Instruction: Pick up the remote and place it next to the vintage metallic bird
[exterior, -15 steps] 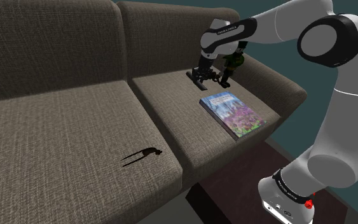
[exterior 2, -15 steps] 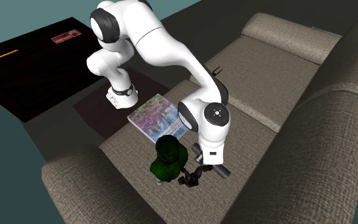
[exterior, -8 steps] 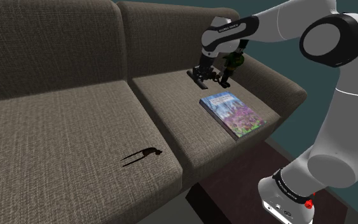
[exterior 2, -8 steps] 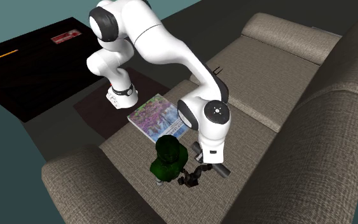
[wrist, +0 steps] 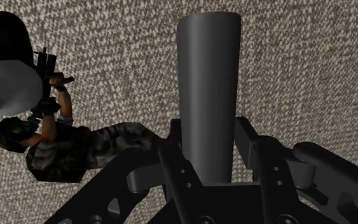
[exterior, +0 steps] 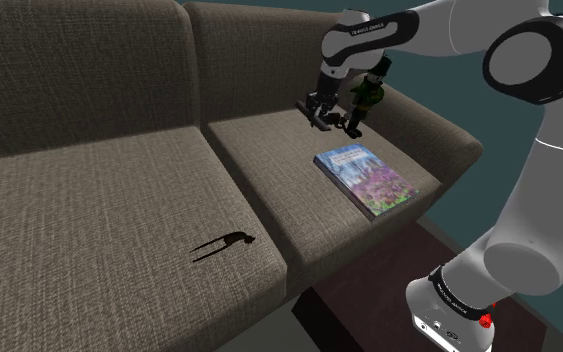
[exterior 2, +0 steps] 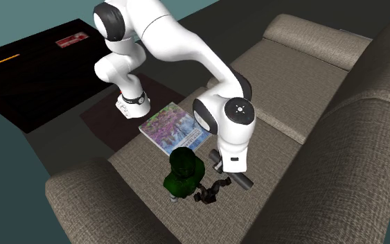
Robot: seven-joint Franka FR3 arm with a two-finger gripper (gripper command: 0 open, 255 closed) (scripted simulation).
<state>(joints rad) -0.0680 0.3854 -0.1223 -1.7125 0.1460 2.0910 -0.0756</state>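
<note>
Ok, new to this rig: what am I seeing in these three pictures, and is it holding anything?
The machine is a white robot arm on a stand beside a sofa. One picture looks down from beside the stand, one faces the arm over the sofa's back, one is from a camera on the hand. Its black tool is shut on the dark remote. Near it lie a toy soldier and a green figure; a book lies closer to the stand. The thin dark shape on the other cushion is probably the bird.
</note>
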